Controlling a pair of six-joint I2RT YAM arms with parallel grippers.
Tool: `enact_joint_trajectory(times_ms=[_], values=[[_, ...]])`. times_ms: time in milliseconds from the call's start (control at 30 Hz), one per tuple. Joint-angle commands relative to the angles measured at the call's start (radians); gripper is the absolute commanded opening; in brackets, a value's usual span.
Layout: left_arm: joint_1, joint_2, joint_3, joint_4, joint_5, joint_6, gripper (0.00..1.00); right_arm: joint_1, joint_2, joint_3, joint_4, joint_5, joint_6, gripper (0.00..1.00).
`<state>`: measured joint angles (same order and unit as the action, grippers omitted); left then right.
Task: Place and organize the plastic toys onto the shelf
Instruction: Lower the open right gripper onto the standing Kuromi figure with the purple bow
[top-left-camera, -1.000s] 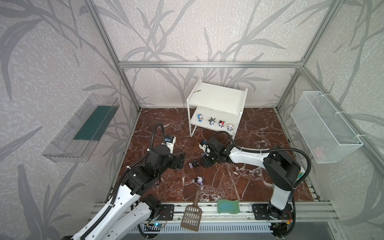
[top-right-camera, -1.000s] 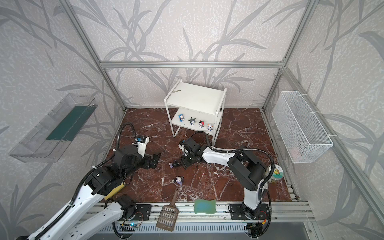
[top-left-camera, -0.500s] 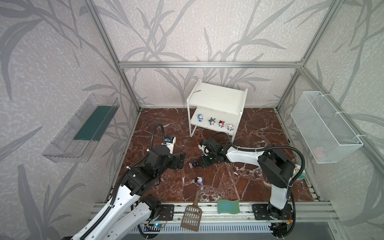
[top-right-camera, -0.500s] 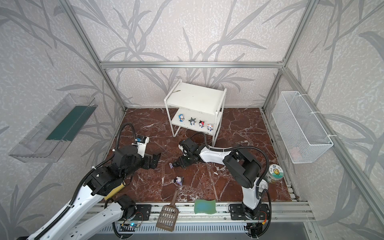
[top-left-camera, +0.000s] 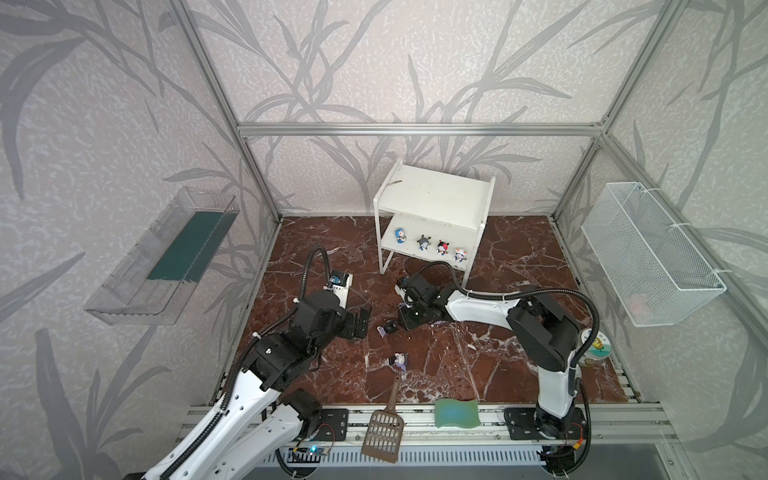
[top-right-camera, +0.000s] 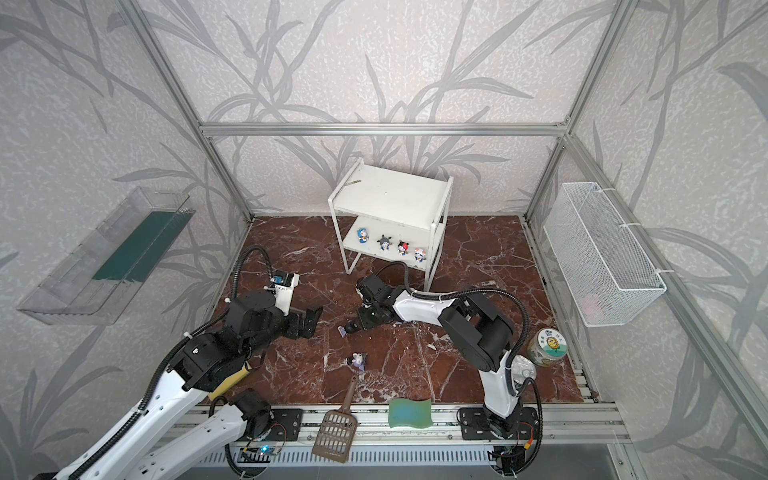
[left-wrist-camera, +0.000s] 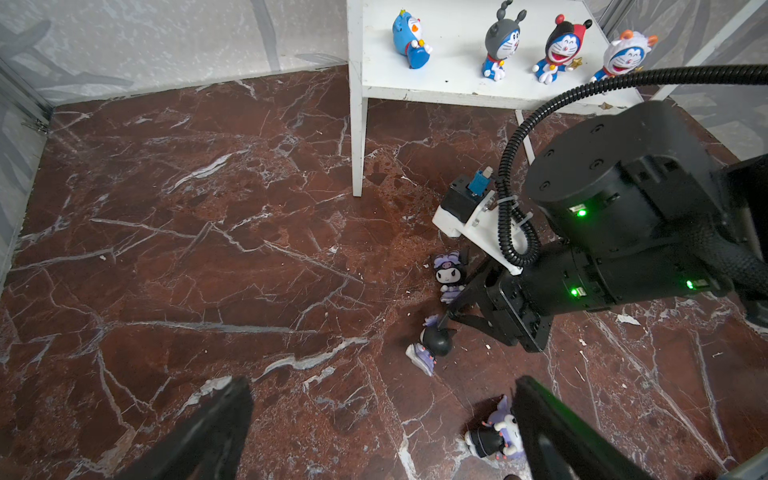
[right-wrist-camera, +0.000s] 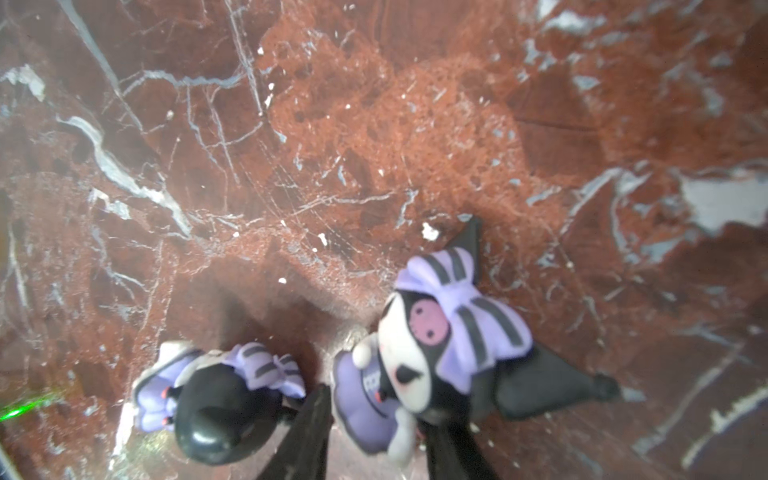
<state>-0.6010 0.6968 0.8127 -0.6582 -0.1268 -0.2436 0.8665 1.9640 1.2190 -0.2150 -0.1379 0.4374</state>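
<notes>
Several small blue-white plastic toys (top-left-camera: 424, 242) stand in a row on the lower board of the white shelf (top-left-camera: 432, 199); the left wrist view shows them too. In the right wrist view a purple-and-black toy with a striped bow (right-wrist-camera: 440, 332) stands between the fingers of my right gripper (right-wrist-camera: 376, 411), which is shut on its body. A second purple toy (right-wrist-camera: 216, 399) lies just outside one finger (right-wrist-camera: 309, 428); it shows in both top views (top-left-camera: 388, 328). A third purple toy (top-left-camera: 398, 360) lies nearer the front, well below my open left gripper (left-wrist-camera: 380, 436).
At the front rail lie a brown slotted scoop (top-left-camera: 384, 432) and a green wavy sponge (top-left-camera: 456, 412). A round tin (top-left-camera: 597, 347) stands by the right arm's base. A wire basket (top-left-camera: 648, 257) hangs on the right wall, a clear tray (top-left-camera: 166, 257) on the left.
My right gripper has reached slightly further left over the floor toys and its jaws have narrowed onto the bow toy. The left arm and gripper have not moved.
</notes>
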Motion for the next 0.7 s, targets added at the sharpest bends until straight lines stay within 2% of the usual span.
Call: enact_joint_trajectory(times_ms=[0, 400, 500, 667], values=[[0.0, -0.008, 0.001, 0.002, 0.005, -0.003, 0.99, 0.006, 0.016, 0.016, -0.049, 0.06, 0.012, 0.32], [0.0, -0.001, 0.001, 0.01, 0.023, -0.009, 0.99, 0.004, -0.082, -0.081, -0.031, 0.1, -0.032, 0.23], [-0.001, -0.001, -0.001, 0.014, 0.026, -0.01, 0.99, -0.001, -0.093, -0.102, 0.002, 0.073, -0.03, 0.29], [0.001, 0.003, 0.001, 0.015, 0.026, -0.006, 0.99, 0.0, -0.066, -0.063, 0.012, 0.031, -0.028, 0.49]])
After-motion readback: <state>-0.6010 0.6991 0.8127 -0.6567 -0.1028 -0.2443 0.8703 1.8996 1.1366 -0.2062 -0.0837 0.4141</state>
